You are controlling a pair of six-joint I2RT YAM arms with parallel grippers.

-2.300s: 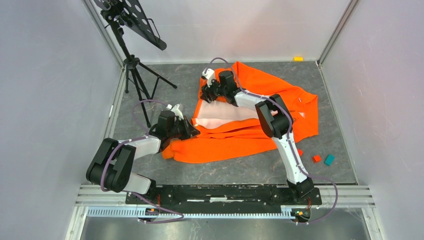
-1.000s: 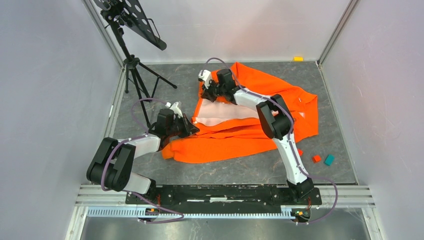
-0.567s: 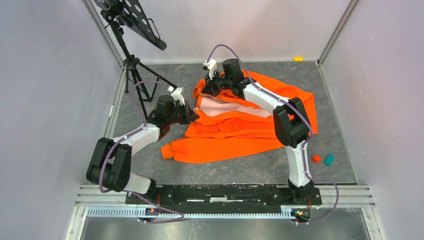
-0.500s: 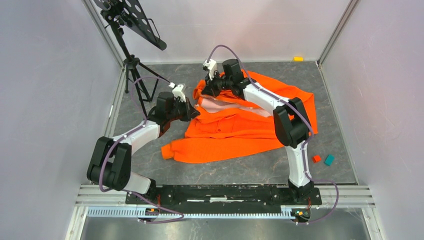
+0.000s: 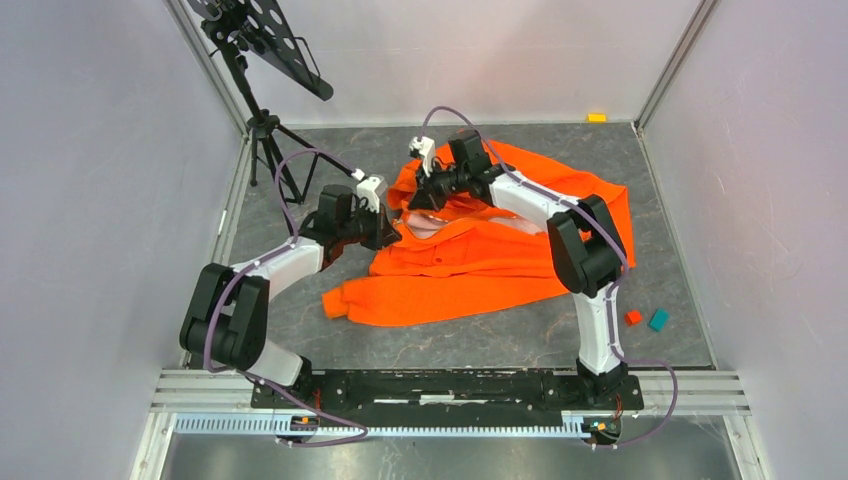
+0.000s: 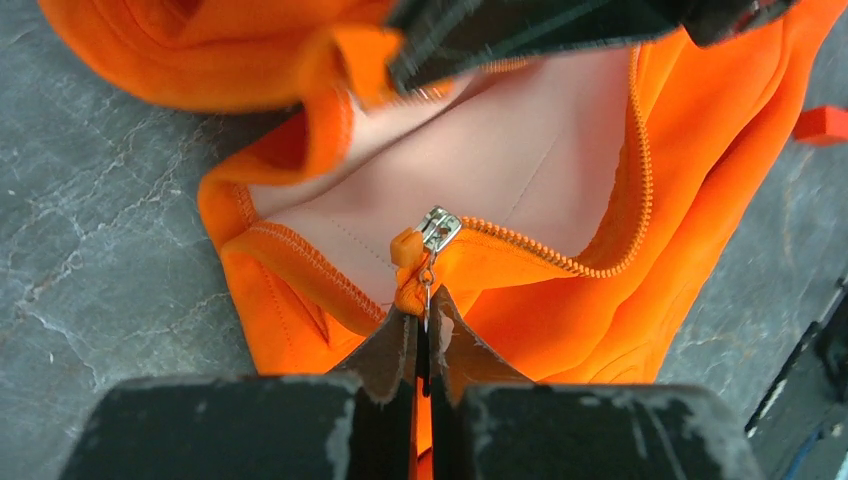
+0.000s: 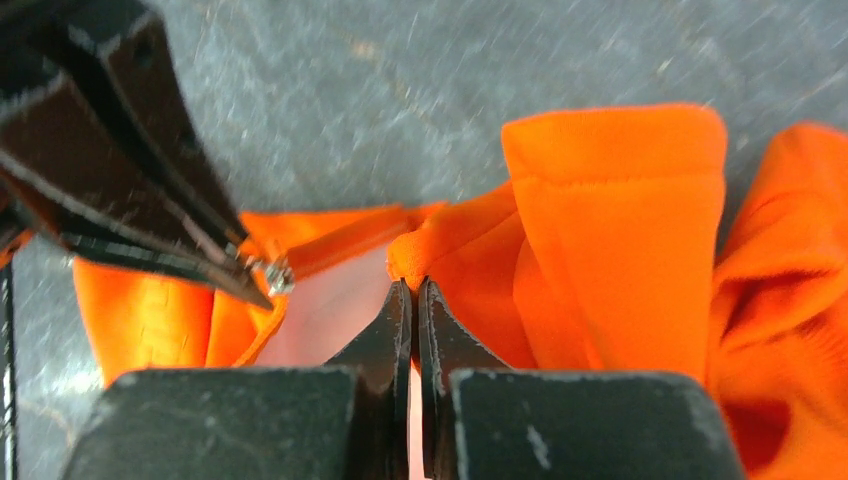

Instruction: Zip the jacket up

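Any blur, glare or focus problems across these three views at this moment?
Top external: sharp, evenly lit, no glare on the jacket. Left wrist: zipper slider crisp, left gripper slightly soft. Right wrist: smeared beyond the right gripper, table surface streaked, left gripper fuzzy.

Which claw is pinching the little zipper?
The left gripper pinches the zipper by its pull; the right gripper only clamps the jacket fabric.

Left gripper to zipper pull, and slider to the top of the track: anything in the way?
Nothing visible. The left gripper is shut on the zipper pull. The teeth ahead lie bare along the jacket opening, up to where the right gripper pinches the fabric.
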